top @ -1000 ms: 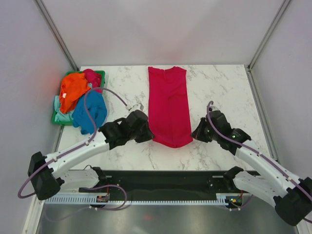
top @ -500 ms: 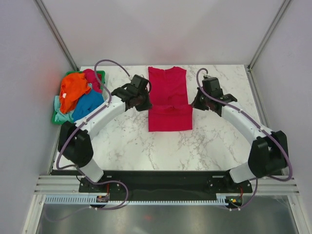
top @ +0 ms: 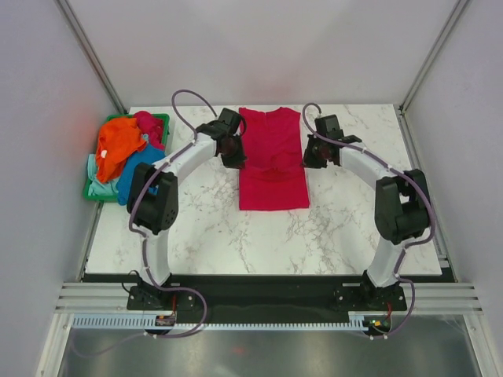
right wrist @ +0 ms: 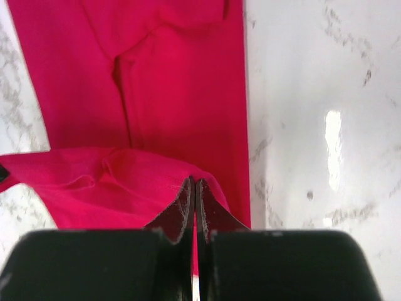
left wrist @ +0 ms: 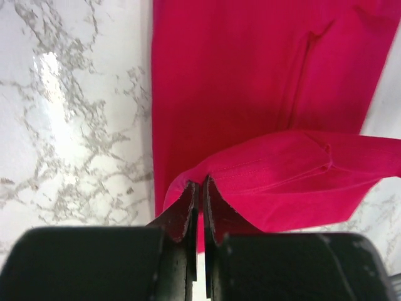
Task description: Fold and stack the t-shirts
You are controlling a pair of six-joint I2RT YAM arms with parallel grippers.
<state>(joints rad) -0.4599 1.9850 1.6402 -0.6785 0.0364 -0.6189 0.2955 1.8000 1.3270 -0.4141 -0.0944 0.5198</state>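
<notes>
1. Top external: magenta t-shirt (top: 273, 184) lies mid-table, its near hem lifted over its body. Other t-shirts (top: 118, 148) are heaped in the basket (top: 163, 118), far left.
2. Left gripper (left wrist: 199, 185) & right gripper (right wrist: 193, 183): both pinched tight on the hem corners.
3. Cloth looks light & limp, sags btwn grips. Corners are the best hold.

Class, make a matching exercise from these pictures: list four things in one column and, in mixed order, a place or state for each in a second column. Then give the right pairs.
Column one:
1. magenta-red t-shirt
2. orange t-shirt
3. blue t-shirt
4. left end effector

Column two:
A. shut on a corner of magenta-red cloth
B. lying on the marble table, its near end lifted and folded over
C. on top of the pile in the green basket
D. spilling over the basket's edge towards the table

Pairs: 1-B, 2-C, 3-D, 4-A
</notes>
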